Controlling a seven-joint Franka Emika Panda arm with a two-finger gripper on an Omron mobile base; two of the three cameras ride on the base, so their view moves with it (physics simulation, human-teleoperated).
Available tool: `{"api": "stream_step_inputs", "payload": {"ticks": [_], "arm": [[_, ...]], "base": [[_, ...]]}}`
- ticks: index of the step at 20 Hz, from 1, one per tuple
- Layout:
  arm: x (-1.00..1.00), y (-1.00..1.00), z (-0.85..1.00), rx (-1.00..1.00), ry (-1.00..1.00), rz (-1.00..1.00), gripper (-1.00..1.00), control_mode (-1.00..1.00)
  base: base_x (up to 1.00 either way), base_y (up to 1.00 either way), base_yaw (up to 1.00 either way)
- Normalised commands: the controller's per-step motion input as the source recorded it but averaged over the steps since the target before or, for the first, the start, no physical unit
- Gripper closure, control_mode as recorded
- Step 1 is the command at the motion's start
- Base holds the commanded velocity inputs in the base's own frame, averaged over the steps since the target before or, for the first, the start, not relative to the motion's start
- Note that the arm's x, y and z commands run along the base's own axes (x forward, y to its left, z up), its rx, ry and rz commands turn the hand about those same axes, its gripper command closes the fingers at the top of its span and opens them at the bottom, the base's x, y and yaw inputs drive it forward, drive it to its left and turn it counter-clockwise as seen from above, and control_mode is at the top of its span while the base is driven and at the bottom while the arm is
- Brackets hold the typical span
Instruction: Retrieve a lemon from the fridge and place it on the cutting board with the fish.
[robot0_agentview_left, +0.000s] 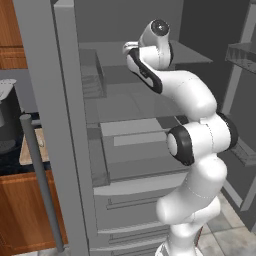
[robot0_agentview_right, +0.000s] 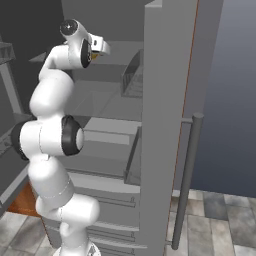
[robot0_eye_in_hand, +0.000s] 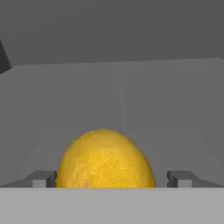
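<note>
lemon (robot0_eye_in_hand: 105, 159) between spread gripper (robot0_eye_in_hand: 113, 178) tips | fridge (robot0_agentview_left: 60, 100) doors open

Yellow-orange lemon (robot0_eye_in_hand: 106, 158), grey fridge (robot0_agentview_left: 125, 165), tan cutting board (robot0_agentview_left: 31, 147).

No legible text, labels or numbers anywhere (fridge (robot0_agentview_left: 65, 125) surfaces plain grey).

The tall grey open fridge (robot0_agentview_left: 125, 125) and the white arm are seen from behind, left and right, by two base views, sharing its shelves. The yellow-orange oval lemon (robot0_eye_in_hand: 105, 159) is viewed very close from the hand.
</note>
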Motion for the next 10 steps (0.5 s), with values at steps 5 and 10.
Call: {"api": "stream_step_inputs", "payload": {"ticks": [5, 10], "arm": [[0.08, 0.0, 0.0, 0.0, 0.0, 0.0, -1.0, -1.0], [0.1, 0.0, 0.0, 0.0, 0.0, 0.0, 1.0, -1.0]], "base": [[0.0, 0.0, 0.0], [0.0, 0.0, 0.0]]}}
